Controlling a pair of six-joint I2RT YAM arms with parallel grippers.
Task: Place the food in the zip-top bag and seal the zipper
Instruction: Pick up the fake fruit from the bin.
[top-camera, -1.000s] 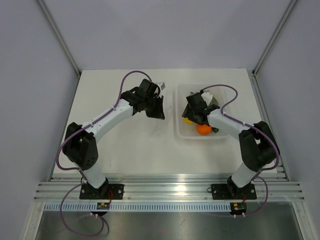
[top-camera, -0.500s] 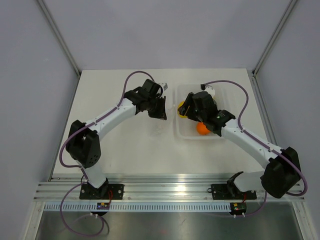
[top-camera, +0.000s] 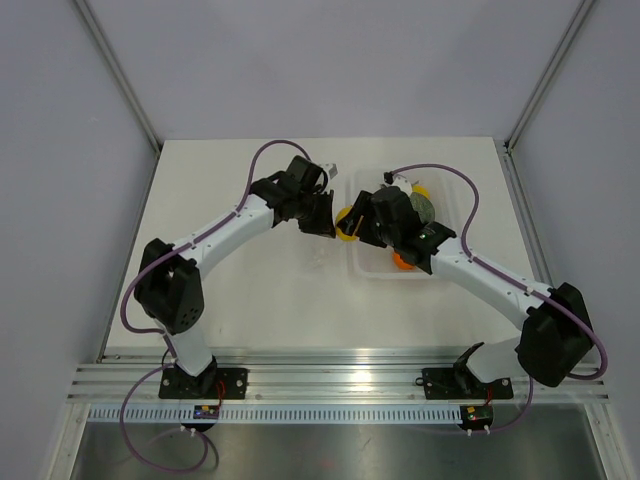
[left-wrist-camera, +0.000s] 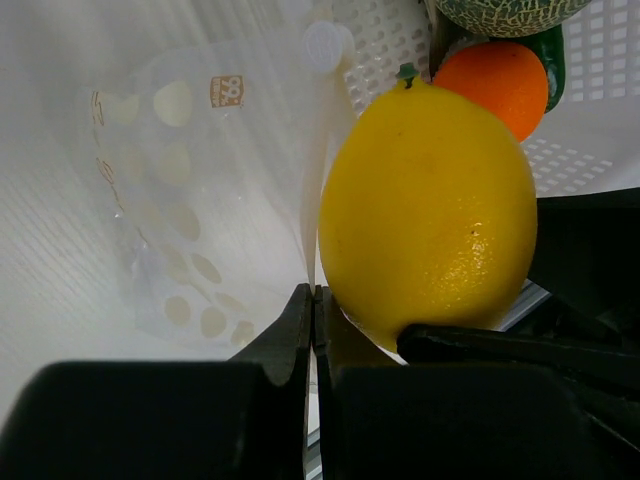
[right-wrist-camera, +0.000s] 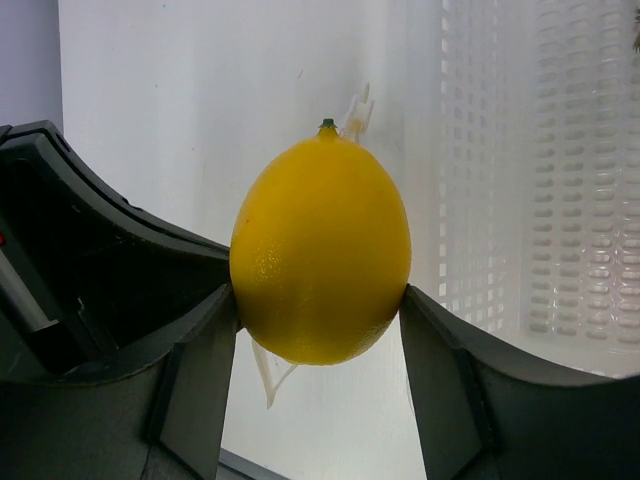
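Note:
The food, a bright yellow lemon (right-wrist-camera: 320, 240), is pinched between the fingers of my right gripper (right-wrist-camera: 318, 300). In the top view the lemon (top-camera: 346, 222) hangs over the tray's left rim, right beside my left gripper (top-camera: 320, 220). My left gripper (left-wrist-camera: 315, 300) is shut on the edge of the zip-top bag (left-wrist-camera: 190, 200), a clear bag with pale dots that hangs open to the left. The white zipper strip (left-wrist-camera: 316, 150) runs up from the left jaws, touching the lemon (left-wrist-camera: 428, 210).
A clear perforated tray (top-camera: 400, 272) stands right of centre, holding an orange (top-camera: 405, 259) and a grey-green melon (top-camera: 421, 205). The left wrist view shows the orange (left-wrist-camera: 500, 85) and melon (left-wrist-camera: 510, 12) behind the lemon. Bare white table lies to the left.
My right arm has lifted the lemon out of the tray and carried it left to the bag's mouth. The left gripper has shifted only slightly, still holding the bag.

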